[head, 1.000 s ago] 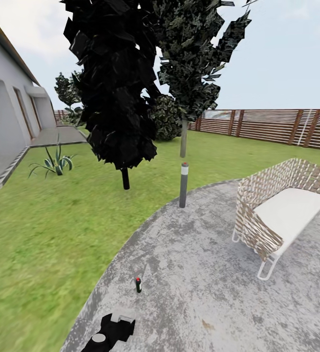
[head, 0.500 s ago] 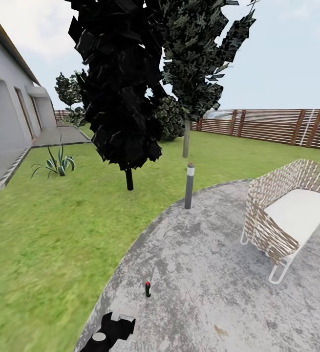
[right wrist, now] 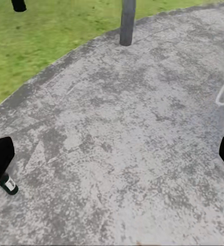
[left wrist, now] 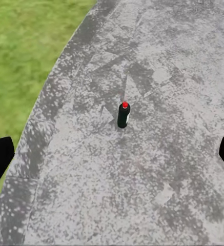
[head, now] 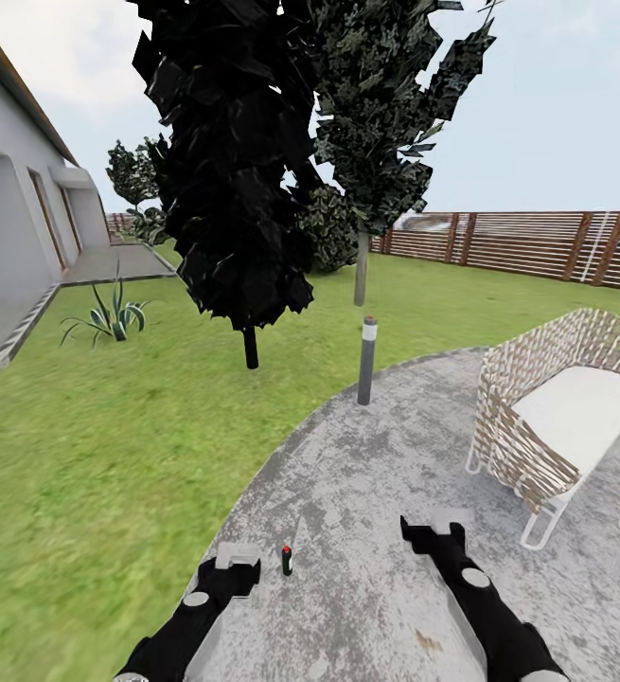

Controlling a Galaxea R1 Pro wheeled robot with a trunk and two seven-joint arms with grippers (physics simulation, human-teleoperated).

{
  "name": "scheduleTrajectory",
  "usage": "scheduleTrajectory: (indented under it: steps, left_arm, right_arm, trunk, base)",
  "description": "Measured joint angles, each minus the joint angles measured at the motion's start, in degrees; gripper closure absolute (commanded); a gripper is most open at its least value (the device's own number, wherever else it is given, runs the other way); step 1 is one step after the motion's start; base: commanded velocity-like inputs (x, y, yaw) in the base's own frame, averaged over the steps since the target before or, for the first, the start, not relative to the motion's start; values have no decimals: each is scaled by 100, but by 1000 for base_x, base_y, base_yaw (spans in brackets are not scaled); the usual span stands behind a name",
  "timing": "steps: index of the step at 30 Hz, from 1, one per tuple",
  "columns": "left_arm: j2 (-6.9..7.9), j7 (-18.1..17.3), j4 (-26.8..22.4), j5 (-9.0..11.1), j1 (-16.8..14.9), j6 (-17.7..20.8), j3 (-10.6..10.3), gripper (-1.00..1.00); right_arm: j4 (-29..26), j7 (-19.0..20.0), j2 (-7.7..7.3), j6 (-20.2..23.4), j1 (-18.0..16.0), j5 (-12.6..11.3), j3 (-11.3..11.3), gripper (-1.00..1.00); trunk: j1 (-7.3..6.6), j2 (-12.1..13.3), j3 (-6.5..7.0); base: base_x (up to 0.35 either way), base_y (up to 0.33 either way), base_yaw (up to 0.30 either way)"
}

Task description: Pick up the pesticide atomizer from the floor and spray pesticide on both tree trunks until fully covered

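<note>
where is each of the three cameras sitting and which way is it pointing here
Head view: on the robot's head, looking forward and down over the paved circle to lawn and trees; both arms show, left gripper, right gripper.
Left wrist view: on the left arm, aimed down at the atomizer; dark fingertips at the edges.
Right wrist view: on the right arm, facing the bollard lamp.
Shared: atomizer, paving.
</note>
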Motion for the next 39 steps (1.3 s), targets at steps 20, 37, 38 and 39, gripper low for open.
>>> scheduleTrajectory:
  steps: [20, 37, 38, 39]
  left_arm:
    - [50, -22, 8, 200, -44, -85, -29, -100]
    - [88, 6, 89, 208, -13, -330, -13, -100]
    - [87, 7, 89, 208, -14, -331, -14, -100]
    - [86, 7, 90, 208, -14, -334, -16, -100]
  right_arm:
    - [-14, 53, -13, -22, -498, 2, 27, -100]
    - [235, 54, -16, -33, -497, 5, 34, -100]
    - [236, 54, -16, -33, -497, 5, 34, -100]
    - [236, 54, -16, -33, -497, 5, 34, -100]
  trunk:
    - [0, 0, -1]
    - [0, 0, -1]
    - [0, 0, -1]
    - [0, 0, -1]
  base:
    - [0, 0, 0]
    - [242, -145, 0]
    - [232, -202, 5]
    - [232, -202, 14]
